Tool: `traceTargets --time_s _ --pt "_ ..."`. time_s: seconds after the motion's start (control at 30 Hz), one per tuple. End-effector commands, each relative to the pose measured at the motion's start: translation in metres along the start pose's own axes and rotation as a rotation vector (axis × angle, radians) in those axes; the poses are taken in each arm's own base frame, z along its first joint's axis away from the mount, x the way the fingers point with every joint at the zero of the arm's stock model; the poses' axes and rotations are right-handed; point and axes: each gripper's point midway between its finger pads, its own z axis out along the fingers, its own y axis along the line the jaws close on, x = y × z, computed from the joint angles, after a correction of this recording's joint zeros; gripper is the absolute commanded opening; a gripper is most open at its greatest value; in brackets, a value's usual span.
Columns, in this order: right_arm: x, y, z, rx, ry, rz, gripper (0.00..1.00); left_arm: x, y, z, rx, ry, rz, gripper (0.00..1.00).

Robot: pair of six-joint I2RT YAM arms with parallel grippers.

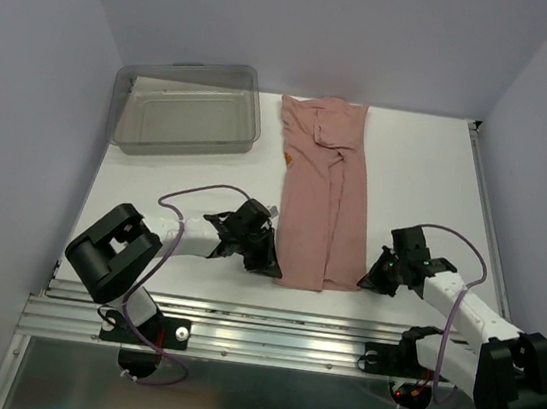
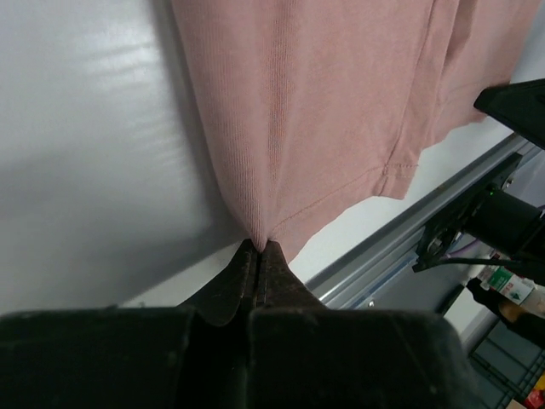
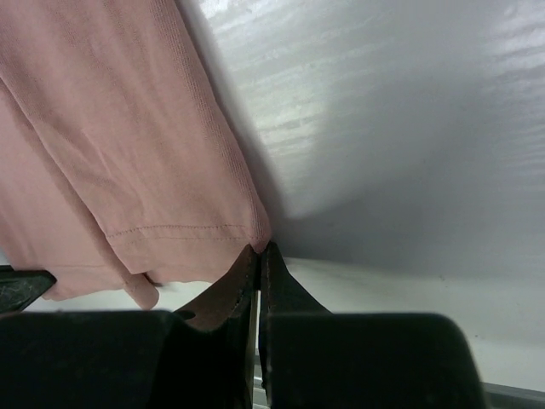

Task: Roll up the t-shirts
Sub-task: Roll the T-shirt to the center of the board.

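while the jaws of the left gripper (image 2: 258,249) and right gripper (image 3: 260,250) are pinched shut on the two hem corners, the t-shirt (image 1: 325,196) lies flat as a long folded strip down the middle of the frame. the lengthwise folding looks done; no turn of the roll has begun. the bin (image 1: 187,112) sits upper left.

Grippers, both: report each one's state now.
Left gripper: closed, pinching a near hem corner of the pink t-shirt.
Right gripper: closed on the shirt's other near hem corner.
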Motion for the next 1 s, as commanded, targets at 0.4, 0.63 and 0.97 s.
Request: traceTargets --time_s 0.4,0.63,0.97 --pt "0.004 0.017 -0.026 -0.073 -0.003 -0.046 0.01 0.035 -0.007 -0.032 0.005 0.06 -0.008 0.0" --pt "-0.008 0.026 -0.037 -0.079 -0.046 -0.063 0.01 0.014 -0.03 -0.035 0.028 -0.012 -0.017 0.0" --pt "-0.063 0.056 -0.055 -0.065 -0.206 -0.102 0.01 -0.034 -0.072 -0.039 0.06 -0.132 -0.049 0.0"
